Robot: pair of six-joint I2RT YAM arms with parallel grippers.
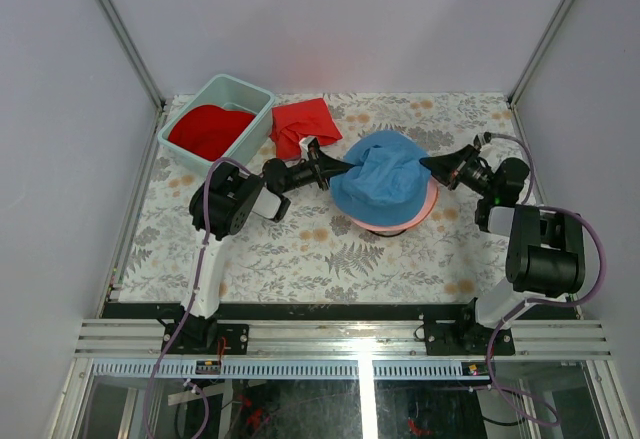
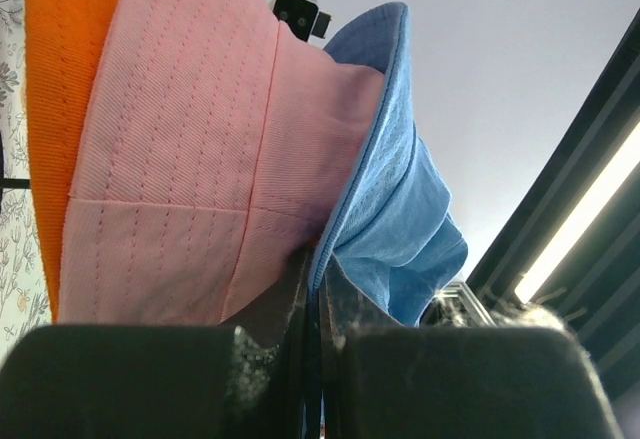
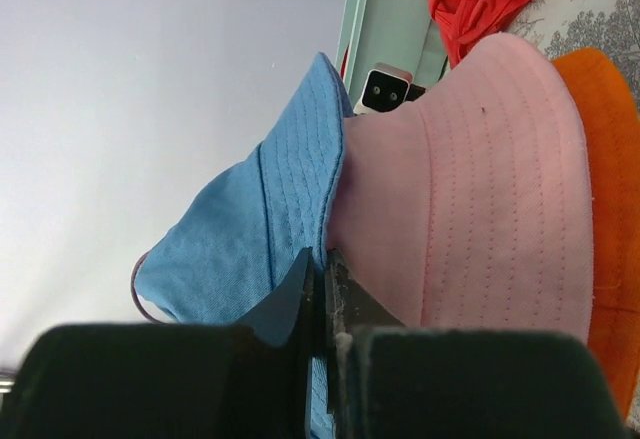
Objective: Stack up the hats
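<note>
I'm gripping the blue hat (image 1: 385, 184) directly above the pink hat (image 1: 428, 207). My left jaws are pinching its brim shut at the pink hat's left side, and my right jaws are clamping the brim tight at its right side, so it's stretching across the pink crown. The orange hat (image 2: 60, 109) is sitting beneath the pink hat on the tabletop (image 1: 300, 249). The red hat (image 1: 210, 131) is lying in the green bin (image 1: 240, 94), well off to the pink hat's far left.

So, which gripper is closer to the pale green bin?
Left. The left gripper, shut on the blue hat, is right of the bin; the right gripper grips the hat's opposite side, farther away.
</note>
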